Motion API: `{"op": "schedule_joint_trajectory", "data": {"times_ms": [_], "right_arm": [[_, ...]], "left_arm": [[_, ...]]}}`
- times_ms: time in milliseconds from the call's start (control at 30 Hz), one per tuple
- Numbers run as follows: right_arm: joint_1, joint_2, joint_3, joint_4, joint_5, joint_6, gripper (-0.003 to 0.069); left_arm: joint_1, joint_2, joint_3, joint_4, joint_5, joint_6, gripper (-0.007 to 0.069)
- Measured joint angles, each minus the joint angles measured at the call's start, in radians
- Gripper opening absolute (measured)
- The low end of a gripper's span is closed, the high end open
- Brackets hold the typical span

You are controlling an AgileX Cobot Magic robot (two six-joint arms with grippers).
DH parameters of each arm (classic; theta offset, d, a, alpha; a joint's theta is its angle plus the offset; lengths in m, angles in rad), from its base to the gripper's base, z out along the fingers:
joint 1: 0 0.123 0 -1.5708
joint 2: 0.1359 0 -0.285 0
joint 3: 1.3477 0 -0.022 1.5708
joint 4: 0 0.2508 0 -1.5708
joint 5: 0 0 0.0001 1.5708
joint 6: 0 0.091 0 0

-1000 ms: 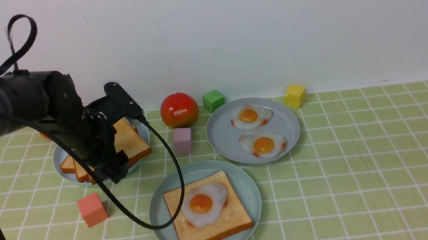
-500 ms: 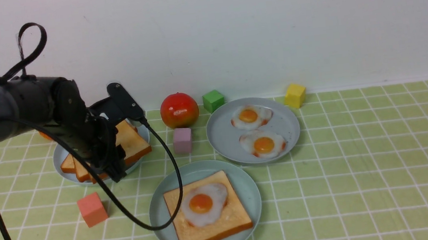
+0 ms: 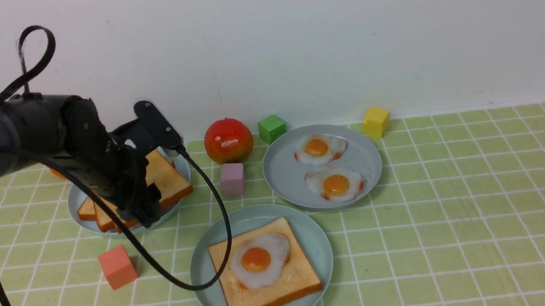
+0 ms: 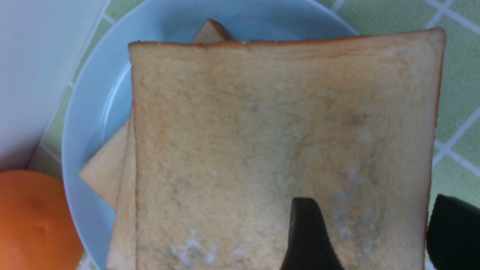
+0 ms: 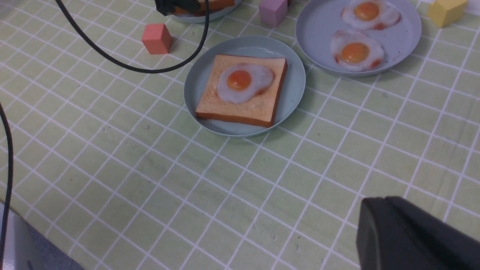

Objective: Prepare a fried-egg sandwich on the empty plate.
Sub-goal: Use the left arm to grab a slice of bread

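Lying flat on toast [image 3: 273, 296], fried egg [image 3: 259, 260], long axis near-left to far-right.

pale green cloth [image 3: 466, 233] with a white grid. at six o'clock a mint plate [image 3: 313, 243], golden-brown toast [image 3: 287, 285], an egg [image 3: 259, 262] white with orange yolk. the ten o'clock plate [image 3: 75, 202] and one o'clock plate [image 3: 285, 172] are greyer blue. salmon cube [image 3: 117, 266], lilac cube [image 3: 232, 178], green cube [image 3: 271, 128], yellow cube [image 3: 375, 121]. the fruit [image 3: 228, 140] red, perhaps yellow-streaked.

No writing, label, brand, number or sign is legible in any of the views (every surface looks plain or too blurred).
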Motion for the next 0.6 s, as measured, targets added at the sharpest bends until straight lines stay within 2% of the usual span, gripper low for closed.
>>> {"op": "schedule_joint_trajectory", "data": {"times_ms": [533, 600], "right_arm": [[0.0, 0.0, 0.0, 0.001, -0.008, 0.0, 0.003], [0.0, 0.0, 0.0, 0.001, -0.006, 0.0, 0.0031]], "left_arm": [[0.0, 0.059, -0.005, 0.016, -0.06, 0.0, 0.0444], [0.0, 0.064, -0.009, 0.018, -0.062, 0.0, 0.0421]]}}
